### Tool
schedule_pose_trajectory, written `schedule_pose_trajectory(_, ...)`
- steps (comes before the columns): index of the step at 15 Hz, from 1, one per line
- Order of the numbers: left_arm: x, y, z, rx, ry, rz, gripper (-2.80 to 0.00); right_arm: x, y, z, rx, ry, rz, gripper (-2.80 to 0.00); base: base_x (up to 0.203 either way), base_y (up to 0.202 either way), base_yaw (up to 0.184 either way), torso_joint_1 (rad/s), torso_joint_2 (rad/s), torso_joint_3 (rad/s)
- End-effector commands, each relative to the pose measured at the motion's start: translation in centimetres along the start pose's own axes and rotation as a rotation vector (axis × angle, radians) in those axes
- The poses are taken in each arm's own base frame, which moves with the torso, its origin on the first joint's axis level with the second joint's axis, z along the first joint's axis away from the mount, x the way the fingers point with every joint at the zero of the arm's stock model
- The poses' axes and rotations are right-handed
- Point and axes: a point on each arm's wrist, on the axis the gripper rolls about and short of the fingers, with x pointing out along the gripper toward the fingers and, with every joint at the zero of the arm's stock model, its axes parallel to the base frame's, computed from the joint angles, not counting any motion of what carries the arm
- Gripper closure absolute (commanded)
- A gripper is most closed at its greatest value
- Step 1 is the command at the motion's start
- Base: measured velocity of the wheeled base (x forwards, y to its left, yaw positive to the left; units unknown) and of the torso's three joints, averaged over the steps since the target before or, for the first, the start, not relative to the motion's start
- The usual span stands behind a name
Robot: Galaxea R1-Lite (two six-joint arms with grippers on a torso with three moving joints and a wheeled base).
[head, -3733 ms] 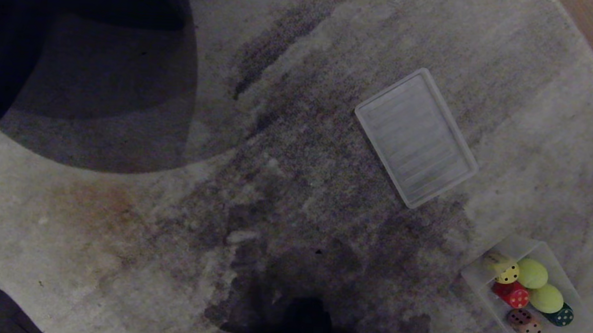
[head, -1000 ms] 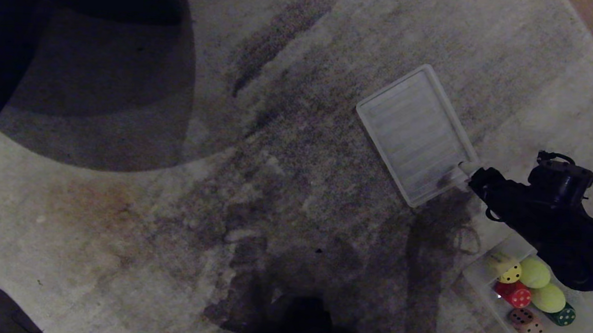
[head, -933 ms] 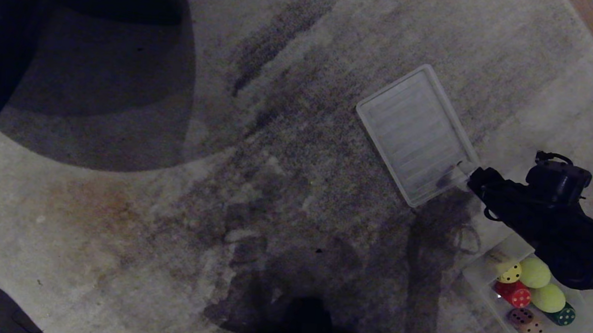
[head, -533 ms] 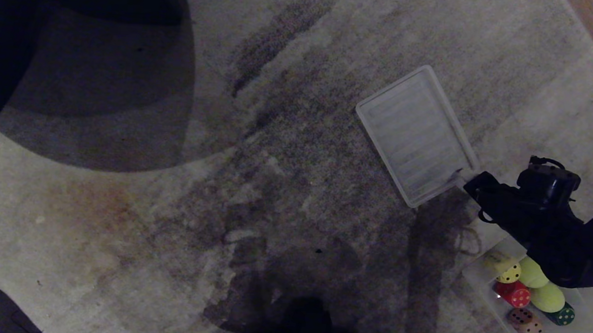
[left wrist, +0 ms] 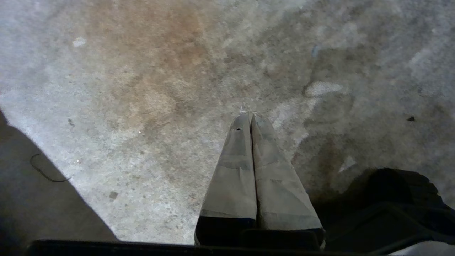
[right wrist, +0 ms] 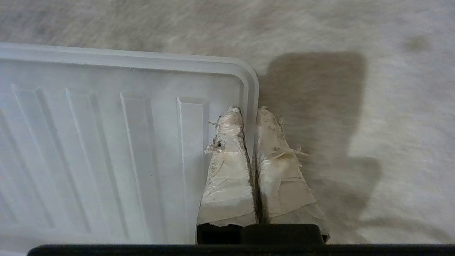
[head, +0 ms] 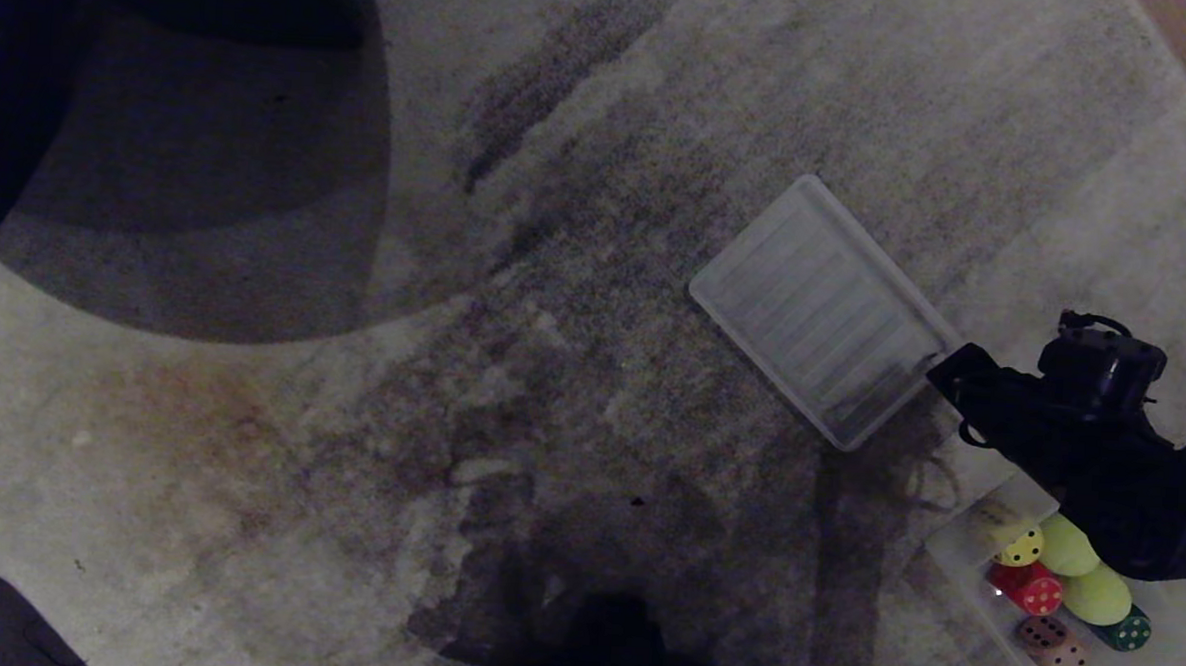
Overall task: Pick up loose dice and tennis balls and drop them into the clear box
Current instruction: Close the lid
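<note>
Right gripper (right wrist: 249, 110), jaws clamped on the ribbed panel (right wrist: 117, 142) rim; dice (head: 1032, 592) already boxed; next, presumably, carrying it onto the clear box (head: 953, 559).

Bare carpet (head: 576, 272) all round ribbed panel (head: 814, 308).

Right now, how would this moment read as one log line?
right end effector: shut on ribbed panel rim | left end effector: shut, idle | dice, balls: in clear box
</note>
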Motion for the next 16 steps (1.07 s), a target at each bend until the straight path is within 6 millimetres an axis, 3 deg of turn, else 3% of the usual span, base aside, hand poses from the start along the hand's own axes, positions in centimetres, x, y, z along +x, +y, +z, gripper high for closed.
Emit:
schedule_pose_trajectory(1, 0.0, 0.0, 0.0, -0.001, 0.002, 0.0, 0.0, -1.8, 1.1, 1.6, 0.009, -0.043, 0.035, 0.0, 0.0, 0.0, 0.0, 0.0, 0.0, 0.0)
schedule_pose_trajectory(5, 0.0, 0.0, 0.0, -0.001, 0.002, 0.001, 0.0, -6.5, 1.8, 3.2, -0.013, -0.052, 0.048, 0.0, 0.0, 0.0, 0.0, 0.0, 0.0, 0.0)
schedule_pose_trajectory(10, 0.0, 0.0, 0.0, -0.001, 0.002, 0.001, 0.0, -14.7, 2.3, 5.1, -0.09, -0.062, 0.065, 0.0, 0.0, 0.0, 0.0, 0.0, 0.0, 0.0)
schedule_pose_trajectory(13, 0.0, 0.0, 0.0, -0.001, 0.002, 0.001, 0.0, -19.4, 1.9, 5.2, -0.155, -0.064, 0.072, 0.0, 0.0, 0.0, 0.0, 0.0, 0.0, 0.0)
schedule_pose_trajectory(16, 0.0, 0.0, 0.0, -0.001, 0.002, 0.001, 0.0, -23.2, 0.5, 4.2, -0.188, -0.031, 0.047, 0.0, 0.0, 0.0, 0.0, 0.0, 0.0, 0.0)
